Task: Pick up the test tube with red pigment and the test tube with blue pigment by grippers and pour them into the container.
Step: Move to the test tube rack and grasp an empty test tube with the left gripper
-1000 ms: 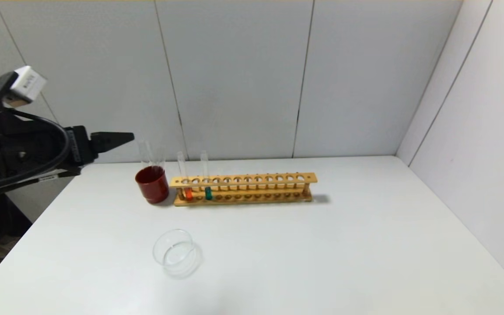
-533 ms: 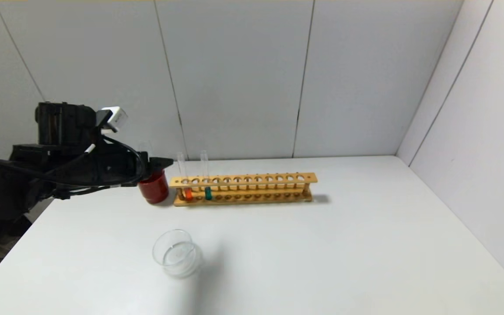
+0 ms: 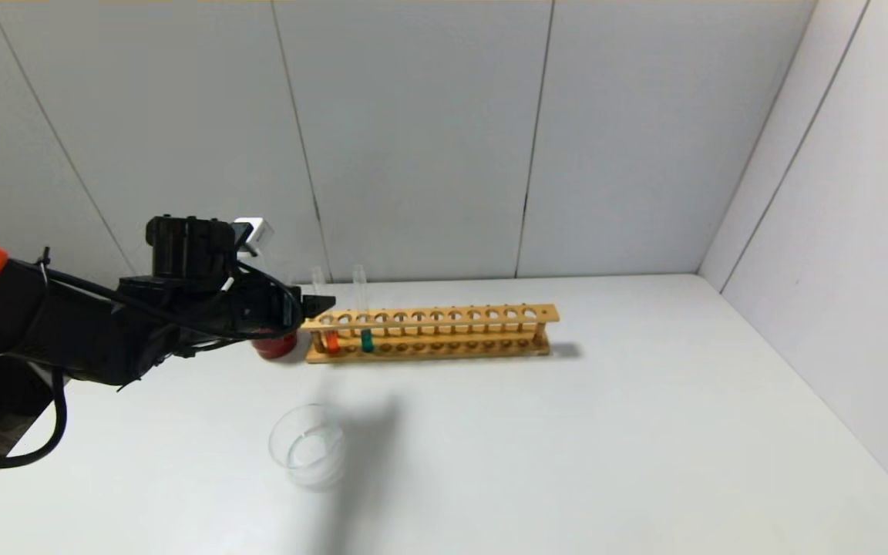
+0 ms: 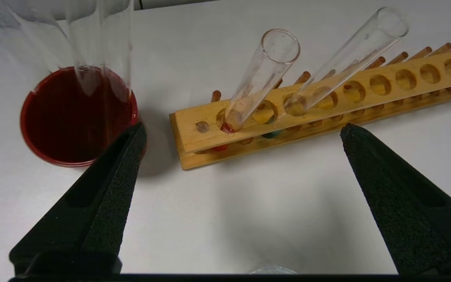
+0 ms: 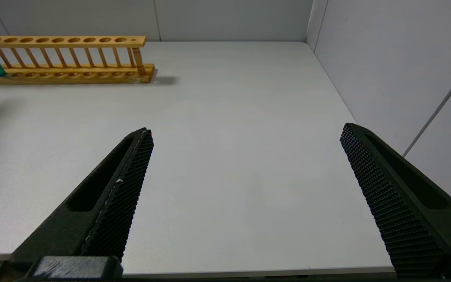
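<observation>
Hovering wide open and empty, left gripper [image 4: 241, 131] is being held near test tube with red pigment [image 4: 258, 76] in wooden rack [image 4: 327, 103]; neighbouring test tube with blue pigment [image 4: 347, 55] (just beside) is being risked by misaligned closure.

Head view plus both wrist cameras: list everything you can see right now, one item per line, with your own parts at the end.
test tube with red pigment: one, clear with orange-red liquid, upright in the rack's first tube hole at its left end
test tube with blue pigment: one, clear with teal-blue liquid, upright in the rack, next tube to the right
rack: one, light wood, back of the table, other holes empty
cup: one, dark red, just left of the rack, holding plain clear tubes
container: one, clear glass, front of the table, apart from the rack
table: one, white
left pincer: black, open, near the rack's left end
right pincer: black, open, over bare table at the right
</observation>
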Available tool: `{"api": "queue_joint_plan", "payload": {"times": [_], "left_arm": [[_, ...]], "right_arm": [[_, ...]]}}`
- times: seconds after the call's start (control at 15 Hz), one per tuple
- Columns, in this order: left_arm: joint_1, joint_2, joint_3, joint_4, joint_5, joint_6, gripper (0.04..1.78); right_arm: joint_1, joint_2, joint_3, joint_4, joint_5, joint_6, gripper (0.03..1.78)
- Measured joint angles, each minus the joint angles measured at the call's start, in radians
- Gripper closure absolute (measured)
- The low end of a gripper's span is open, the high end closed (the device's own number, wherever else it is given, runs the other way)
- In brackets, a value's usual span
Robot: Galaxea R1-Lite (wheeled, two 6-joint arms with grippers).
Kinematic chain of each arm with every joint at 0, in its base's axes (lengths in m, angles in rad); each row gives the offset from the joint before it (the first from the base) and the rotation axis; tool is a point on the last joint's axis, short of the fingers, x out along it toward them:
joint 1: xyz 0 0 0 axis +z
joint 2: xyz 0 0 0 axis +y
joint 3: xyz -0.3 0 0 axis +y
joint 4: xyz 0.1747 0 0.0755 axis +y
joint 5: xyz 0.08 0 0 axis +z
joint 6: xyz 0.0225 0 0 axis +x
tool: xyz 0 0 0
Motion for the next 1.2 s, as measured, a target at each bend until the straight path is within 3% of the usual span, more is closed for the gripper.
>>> {"api": "queue_joint_plan", "payload": {"times": [0.53,0.67,0.87,1.2], "left_arm": [[-0.015,0.120,-0.113,0.004,0.057,-0.003,0.08],[-0.021,0.144,-0.140,0.005,0.057,-0.004,0.15],[-0.031,0.172,-0.165,0.005,0.057,-0.005,0.46],[-0.039,0.188,-0.170,0.004,0.057,-0.006,1.33]], "right_arm": [[0.002,0.000,0.000,0.000,0.000,0.000,0.06],[0.001,0.000,0.000,0.000,0.000,0.000,0.06],[0.002,0.000,0.000,0.000,0.000,0.000,0.06],[0.001,0.000,0.000,0.000,0.000,0.000,0.06]]}}
